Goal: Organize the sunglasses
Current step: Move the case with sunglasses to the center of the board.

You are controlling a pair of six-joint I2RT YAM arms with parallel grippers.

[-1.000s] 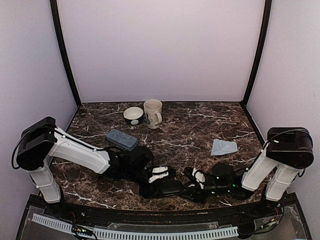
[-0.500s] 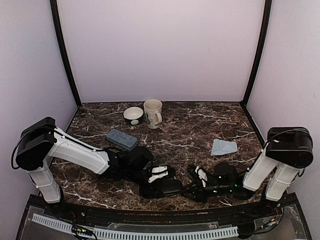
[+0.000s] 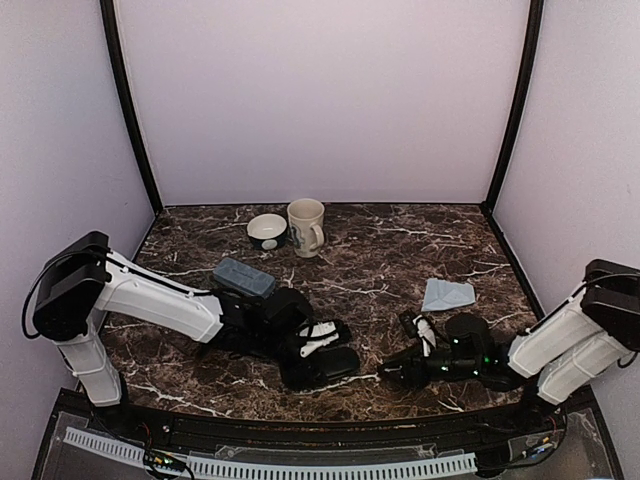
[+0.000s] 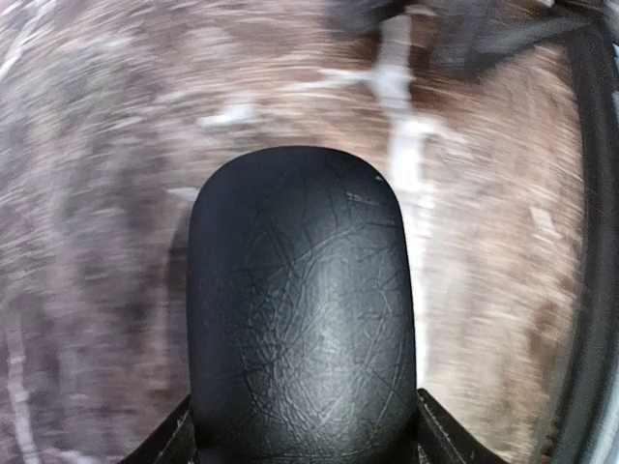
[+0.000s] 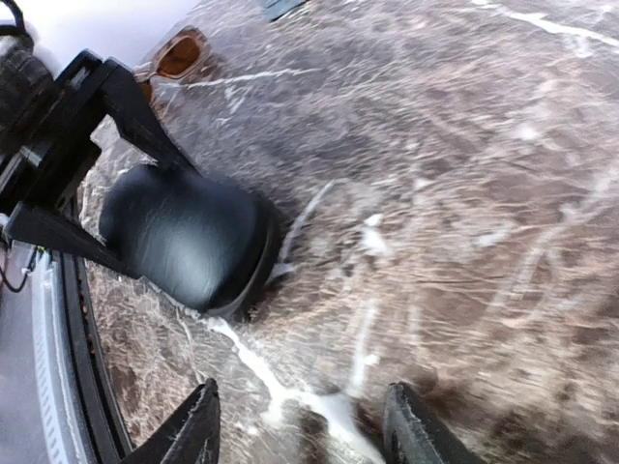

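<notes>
**Right wrist view: sunglasses not yet stowed**

We see the left end effector (image 4: 302,435) clamped on the closed black case (image 4: 300,309). The case rests on the desk (image 5: 464,193) just ahead of the right end effector (image 5: 305,425), whose jaws stand wide and empty. The brownish sunglasses (image 5: 176,56) lie loose, well beyond the left end effector. We cannot tell whether the case holds another pair. The grey-blue case (image 3: 243,278) lies behind the left end effector, apparently shut. We judge at least one pair left to stow.

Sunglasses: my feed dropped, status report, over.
Left gripper shut on black oblong leather-look case. Right gripper open, empty. Brown-lensed sunglasses loose on marble tabletop; case sits between them and right gripper.
</notes>
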